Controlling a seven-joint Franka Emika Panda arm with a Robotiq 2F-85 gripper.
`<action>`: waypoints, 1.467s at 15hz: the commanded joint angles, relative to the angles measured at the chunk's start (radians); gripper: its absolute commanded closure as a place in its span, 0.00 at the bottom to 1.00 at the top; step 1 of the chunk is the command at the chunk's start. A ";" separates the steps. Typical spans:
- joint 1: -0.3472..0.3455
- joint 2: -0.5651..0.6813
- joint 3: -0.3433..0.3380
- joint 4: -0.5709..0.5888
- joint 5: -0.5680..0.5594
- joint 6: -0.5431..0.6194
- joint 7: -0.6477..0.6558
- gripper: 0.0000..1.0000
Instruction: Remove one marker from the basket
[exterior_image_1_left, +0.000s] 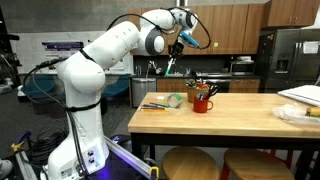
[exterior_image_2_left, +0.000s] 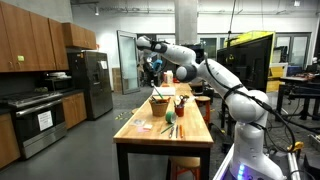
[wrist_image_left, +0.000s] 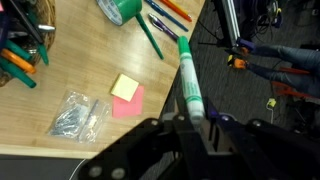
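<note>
My gripper (wrist_image_left: 195, 125) is shut on a slim marker (wrist_image_left: 188, 80) with a white and green body. It holds the marker in the air, above and beyond the table's edge. In an exterior view the gripper (exterior_image_1_left: 177, 45) is high over the table's end and the marker (exterior_image_1_left: 170, 63) hangs below it. The brown woven basket (exterior_image_1_left: 203, 103) stands on the wooden table with several pens sticking out. It also shows in the other exterior view (exterior_image_2_left: 181, 108) and at the top left corner of the wrist view (wrist_image_left: 18, 45). The gripper (exterior_image_2_left: 152, 66) is well away from the basket.
On the table (wrist_image_left: 80, 70) lie a pale green tape roll (wrist_image_left: 124, 10), another green marker (wrist_image_left: 150, 38), loose pens (wrist_image_left: 168, 14), yellow (wrist_image_left: 124, 86) and pink (wrist_image_left: 130, 103) sticky notes and a clear bag of small parts (wrist_image_left: 75, 115). Stools (exterior_image_1_left: 188, 162) stand under the table.
</note>
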 joint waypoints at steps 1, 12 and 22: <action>0.000 0.020 0.011 0.018 0.010 0.061 0.012 0.95; 0.032 0.072 -0.019 0.011 -0.055 0.294 -0.021 0.95; 0.030 0.127 -0.028 0.010 -0.073 0.344 0.000 0.95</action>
